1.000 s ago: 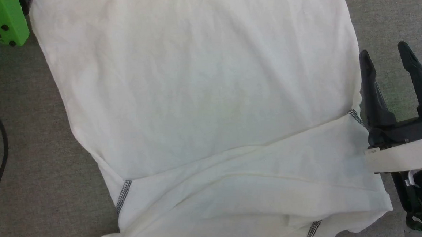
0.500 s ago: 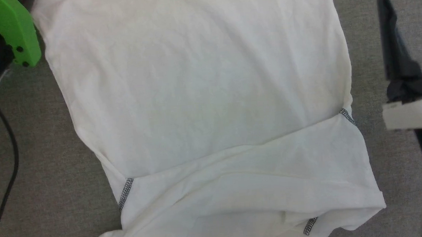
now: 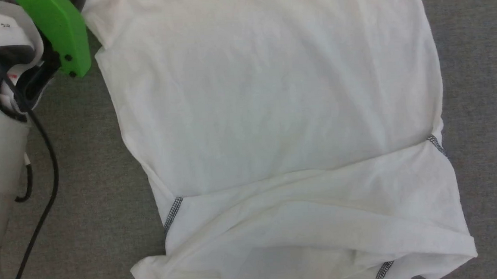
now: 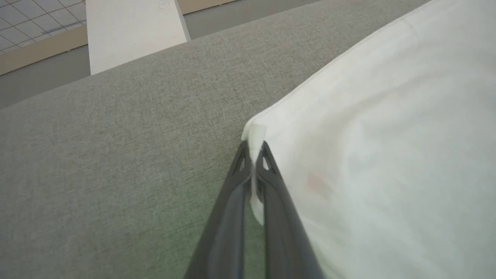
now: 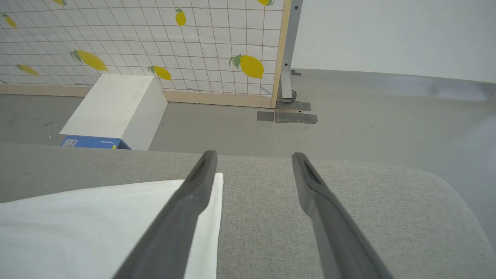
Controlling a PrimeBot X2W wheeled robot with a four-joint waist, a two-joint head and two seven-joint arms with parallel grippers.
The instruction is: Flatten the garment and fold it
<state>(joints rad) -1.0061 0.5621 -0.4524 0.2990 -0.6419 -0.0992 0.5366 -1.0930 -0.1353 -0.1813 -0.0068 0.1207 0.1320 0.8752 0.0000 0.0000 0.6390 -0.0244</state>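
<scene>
The garment (image 3: 272, 112), a white T-shirt, lies spread on the grey padded surface (image 3: 85, 218), with a folded band and grey zigzag seams (image 3: 173, 213) near its front edge. In the left wrist view my left gripper (image 4: 254, 149) is shut on a corner of the garment (image 4: 387, 155), and a strip of white cloth is pinched between the fingers. The left arm's green housing (image 3: 58, 34) sits at the shirt's far left corner. My right gripper (image 5: 254, 159) stands open above the grey surface, its left finger over the garment's (image 5: 97, 224) far corner, holding nothing.
A white box (image 5: 116, 108) stands on the floor beyond the surface's far edge, before a lemon-patterned panel (image 5: 155, 46). A black cable (image 3: 39, 169) hangs along my pale left arm. The surface's rounded corner (image 5: 445, 182) drops off to the right.
The head camera has shifted. My left gripper has shut on the garment's corner. The right gripper moved up the head view and out of it. The left arm's green housing shows further in.
</scene>
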